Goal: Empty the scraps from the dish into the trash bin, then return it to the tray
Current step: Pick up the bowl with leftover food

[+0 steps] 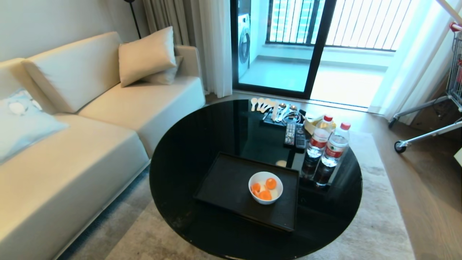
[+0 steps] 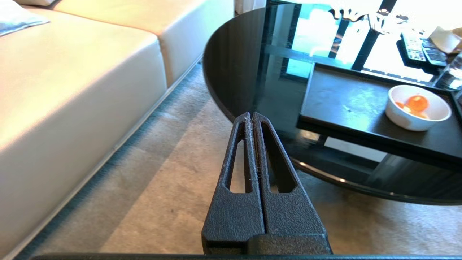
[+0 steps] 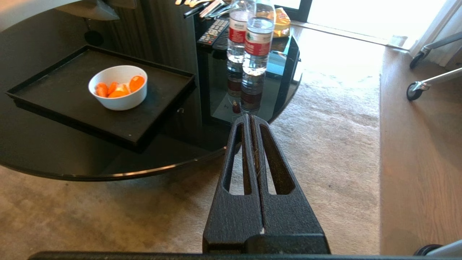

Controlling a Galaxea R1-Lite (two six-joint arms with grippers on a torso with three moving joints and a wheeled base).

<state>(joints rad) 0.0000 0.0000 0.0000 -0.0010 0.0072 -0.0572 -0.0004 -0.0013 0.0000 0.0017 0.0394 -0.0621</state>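
Bowl (image 1: 265,187) w/ scraps (image 1: 264,189) sits on tray (image 1: 231,187), on round black table (image 1: 180,159). Two bottles (image 1: 326,150) just beside tray's right edge, remotes (image 1: 295,135) behind. Sofa (image 1: 72,144) to left. L gripper (image 2: 251,116) and R gripper (image 3: 249,118) clenched, empty, short of table over rug (image 3: 325,144).

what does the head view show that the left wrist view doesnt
Only the head view shows the two water bottles and the balcony door. Only the left wrist view shows the left end effector, shut and empty over the carpet beside the table. Both show the dish holding the scraps on the tray, plus the remotes.
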